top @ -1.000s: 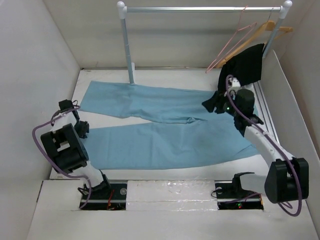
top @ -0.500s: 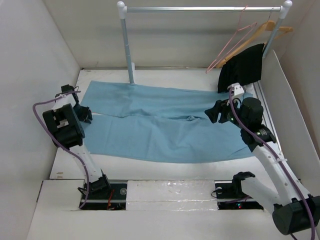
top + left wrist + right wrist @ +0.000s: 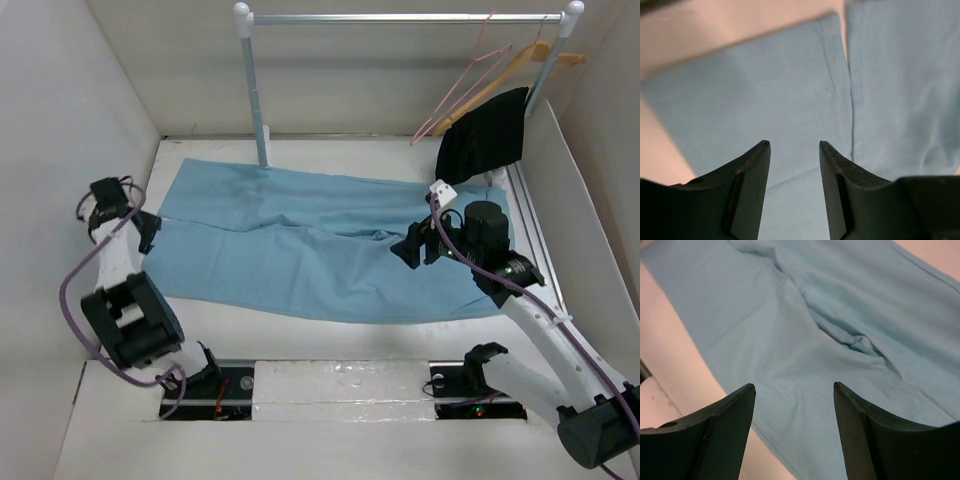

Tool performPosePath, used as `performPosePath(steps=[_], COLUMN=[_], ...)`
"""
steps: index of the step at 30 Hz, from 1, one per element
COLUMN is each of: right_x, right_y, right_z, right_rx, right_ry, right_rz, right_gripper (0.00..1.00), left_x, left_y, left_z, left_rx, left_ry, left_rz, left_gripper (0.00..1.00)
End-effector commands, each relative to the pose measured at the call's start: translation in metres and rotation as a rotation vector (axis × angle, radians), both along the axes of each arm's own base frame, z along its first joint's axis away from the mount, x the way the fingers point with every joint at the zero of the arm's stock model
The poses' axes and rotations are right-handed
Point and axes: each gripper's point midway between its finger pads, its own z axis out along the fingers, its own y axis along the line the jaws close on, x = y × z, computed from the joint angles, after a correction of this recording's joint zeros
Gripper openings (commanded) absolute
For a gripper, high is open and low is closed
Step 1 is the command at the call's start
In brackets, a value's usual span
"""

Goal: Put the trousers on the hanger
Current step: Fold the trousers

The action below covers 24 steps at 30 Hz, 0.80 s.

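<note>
White-walled enclosure, with a white table (image 3: 300, 337) as its floor. Spread flat over most of that table: trousers (image 3: 300, 260), pale blue, waist to the right, both legs running out to the left, side by side and touching along their inner edges. Small bunch of wrinkles at the crotch, right of middle. All of the cloth lying on the table.

Along the far wall, a metal rail (image 3: 400, 17) on two white posts. Hung at its right end: a pink wire hanger (image 3: 465, 85) and a wooden hanger (image 3: 520, 62), both tilted. Just below them, a black garment (image 3: 485, 135) in the far right corner, touching or just beside the far right end of the trousers; cannot tell which.

Left tool (image 3: 148, 230) at the left side of the table, just beside the leg ends. Seen from the left wrist: left tool (image 3: 794, 145) with fingers apart, nothing between them, hovering over the trousers (image 3: 790, 85) where the two legs meet near their hems, with bare table beyond the hems.

Right tool (image 3: 408, 248) above the crotch area, right of middle. Seen from the right wrist: right tool (image 3: 794, 387) with fingers wide apart, gripping nothing, raised above the trousers (image 3: 755, 325), wrinkled crotch straight ahead, bare table along the cloth's edge at the left.
</note>
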Motion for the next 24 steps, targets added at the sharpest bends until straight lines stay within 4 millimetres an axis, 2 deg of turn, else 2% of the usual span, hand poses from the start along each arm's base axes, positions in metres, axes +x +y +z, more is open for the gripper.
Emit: performPosePath(steps=[1,2,5,7,13,17,19,20,21,22,24], right_x=[-0.013,-0.016,-0.026,-0.039,-0.057,-0.065,-0.067,-0.067,-0.067,-0.068,-0.069], right_y=[0.008,0.007,0.003,-0.001,-0.007,-0.016,-0.022,-0.026,-0.03,-0.031,-0.047], right_z=[-0.004,-0.004,-0.01,-0.005,-0.01,-0.016,-0.018,-0.022,-0.024,-0.028,-0.045], right_rx=[-0.033,-0.035,-0.048,-0.035,-0.041,-0.05,-0.058,-0.062,-0.06,-0.062,-0.074], right_ry=[-0.016,-0.019,0.006,-0.017,0.003,0.027,0.019,0.028,0.039,0.053,0.138], right_rz=[0.087,0.087,0.094,0.093,0.103,0.068,0.042,0.015,-0.005,-0.015,-0.115], right_gripper=[0.7,0.69,0.7,0.7,0.7,0.7,0.71,0.72,0.73,0.74,0.75], left_x=[-0.044,-0.067,-0.1,-0.121,-0.12,-0.136,-0.138,-0.137,-0.133,-0.131,-0.119], left_y=[0.026,0.033,0.033,0.041,0.043,0.041,0.041,0.041,0.043,0.043,0.039], left_z=[-0.006,-0.027,-0.063,-0.08,-0.089,-0.105,-0.111,-0.113,-0.114,-0.115,-0.113], left_rx=[-0.025,-0.088,-0.193,-0.196,-0.182,-0.178,-0.173,-0.173,-0.171,-0.172,-0.191], left_ry=[-0.027,0.008,0.113,0.205,0.203,0.28,0.286,0.28,0.263,0.251,0.192], left_rz=[0.126,0.184,0.247,0.288,0.277,0.302,0.305,0.304,0.3,0.295,0.248], left_gripper=[0.4,0.39,0.36,0.36,0.37,0.37,0.36,0.32,0.12,0.01,0.0])
